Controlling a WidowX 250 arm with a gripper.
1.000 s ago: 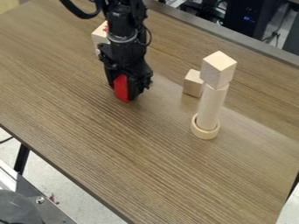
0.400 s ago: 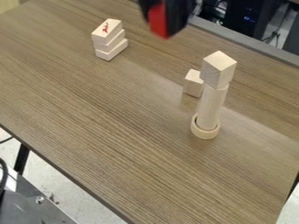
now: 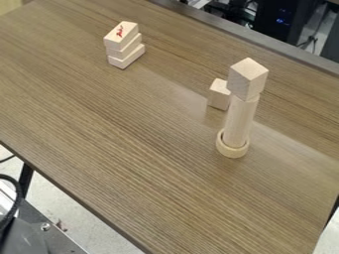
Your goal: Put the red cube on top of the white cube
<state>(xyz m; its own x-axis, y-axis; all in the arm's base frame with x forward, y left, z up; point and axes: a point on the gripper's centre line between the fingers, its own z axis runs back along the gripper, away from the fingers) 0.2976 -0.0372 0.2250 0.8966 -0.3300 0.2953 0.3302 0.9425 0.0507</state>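
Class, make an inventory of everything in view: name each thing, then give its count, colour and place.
Cube: 1, pale wood, atop the cylinder
Cylinder: 1, pale wood, upright in the ring
Ring: 1, pale wood, around the cylinder's foot
Small block: 1, pale wood, left of the tower
Flat blocks: 3, pale wood, stacked upper left, top one marked red
Table: 1, brown wood-grain, centre
Table leg: 1, black, lower left
Electronic equipment: count unclear, black, top right
Floor: pale grey, lower left
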